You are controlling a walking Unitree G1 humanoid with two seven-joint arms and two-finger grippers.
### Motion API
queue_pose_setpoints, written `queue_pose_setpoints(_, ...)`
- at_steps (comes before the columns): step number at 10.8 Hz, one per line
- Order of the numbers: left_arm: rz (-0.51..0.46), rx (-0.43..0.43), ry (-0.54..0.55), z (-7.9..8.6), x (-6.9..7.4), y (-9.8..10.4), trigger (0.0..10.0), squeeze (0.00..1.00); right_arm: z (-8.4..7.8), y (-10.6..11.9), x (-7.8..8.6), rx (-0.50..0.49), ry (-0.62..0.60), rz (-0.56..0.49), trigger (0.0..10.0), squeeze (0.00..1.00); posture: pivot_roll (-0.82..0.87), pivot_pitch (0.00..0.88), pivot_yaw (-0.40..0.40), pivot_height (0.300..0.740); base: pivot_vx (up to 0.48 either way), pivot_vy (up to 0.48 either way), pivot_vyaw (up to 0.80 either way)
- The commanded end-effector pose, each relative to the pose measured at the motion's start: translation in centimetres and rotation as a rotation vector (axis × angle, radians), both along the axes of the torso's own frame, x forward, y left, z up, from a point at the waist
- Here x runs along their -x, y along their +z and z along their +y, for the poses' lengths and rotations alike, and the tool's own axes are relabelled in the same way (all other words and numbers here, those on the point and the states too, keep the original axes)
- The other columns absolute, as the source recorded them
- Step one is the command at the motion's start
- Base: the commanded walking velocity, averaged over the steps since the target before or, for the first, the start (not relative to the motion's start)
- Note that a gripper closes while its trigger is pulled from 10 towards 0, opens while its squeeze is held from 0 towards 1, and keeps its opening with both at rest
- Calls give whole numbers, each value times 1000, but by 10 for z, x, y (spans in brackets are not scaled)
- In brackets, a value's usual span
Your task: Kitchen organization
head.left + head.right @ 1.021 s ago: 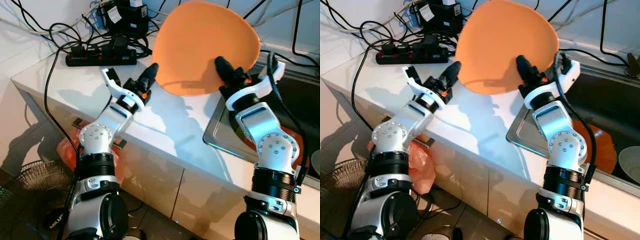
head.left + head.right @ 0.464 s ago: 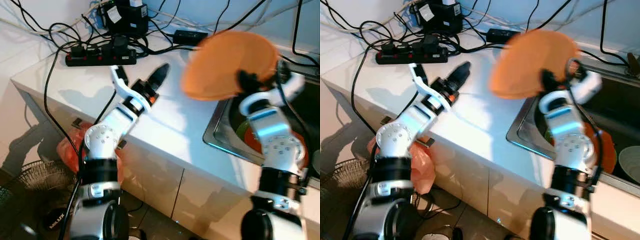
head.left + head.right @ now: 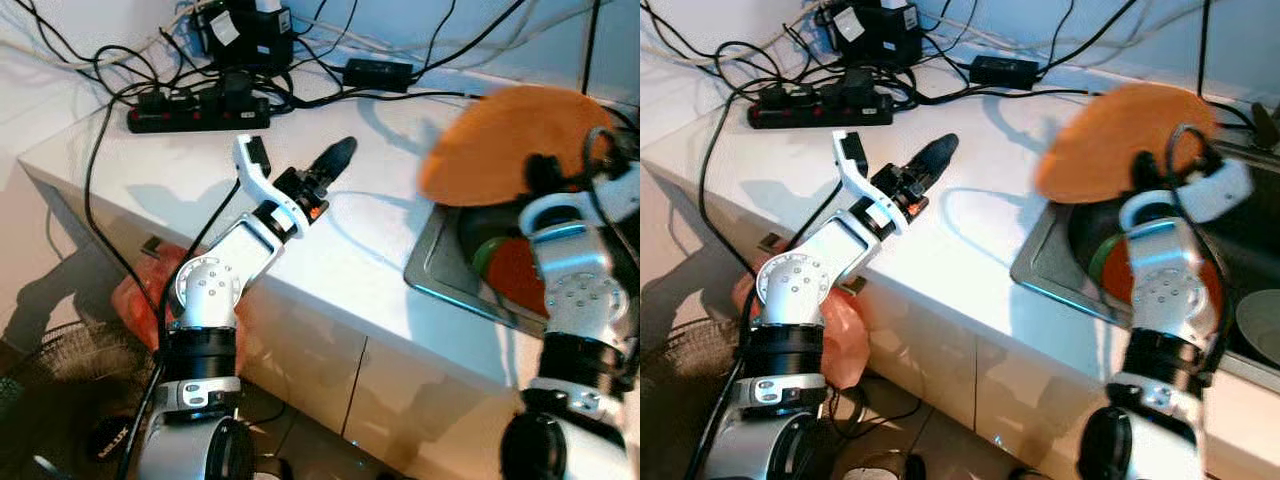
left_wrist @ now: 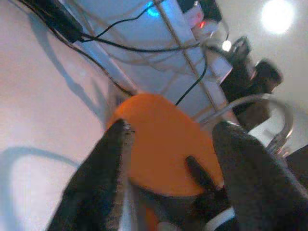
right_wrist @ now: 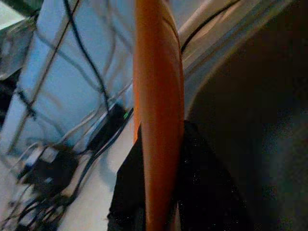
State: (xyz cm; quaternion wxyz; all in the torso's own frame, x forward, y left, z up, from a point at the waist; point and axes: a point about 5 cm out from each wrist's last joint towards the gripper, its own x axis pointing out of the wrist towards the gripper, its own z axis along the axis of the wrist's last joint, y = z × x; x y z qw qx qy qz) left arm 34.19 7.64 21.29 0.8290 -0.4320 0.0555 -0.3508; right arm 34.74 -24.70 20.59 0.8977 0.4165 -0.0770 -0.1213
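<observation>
The right gripper is pinching the rim of the orange plate between its two fingers, holding it tilted over the left edge of the sink. The left gripper is hovering above the white counter, its fingers spread wide apart and gripping nothing.

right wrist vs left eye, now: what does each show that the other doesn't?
Right wrist alone: the orange plate edge-on, pinched between the right gripper's fingers, one on each face.

Left eye alone: the left gripper over the white counter, away from the plate; the black power strip; a second orange plate down in the sink.

Both: the held plate tilted over the sink edge, cables along the wall behind the counter.
</observation>
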Motion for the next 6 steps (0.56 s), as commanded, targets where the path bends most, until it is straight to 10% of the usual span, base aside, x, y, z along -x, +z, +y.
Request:
queue_pose_setpoints(1,-20,-79,-20,-2,5,-3,10000,1000,-16,7,3,40,-93,-2,0,0,65,65,24,740,0,0,0)
queue_pose_setpoints(6,-109,-297,-97,-6,19,-11,10000,1000,-54,-6,24,124,-280,91,0,0,63,68,34,740,0,0,0)
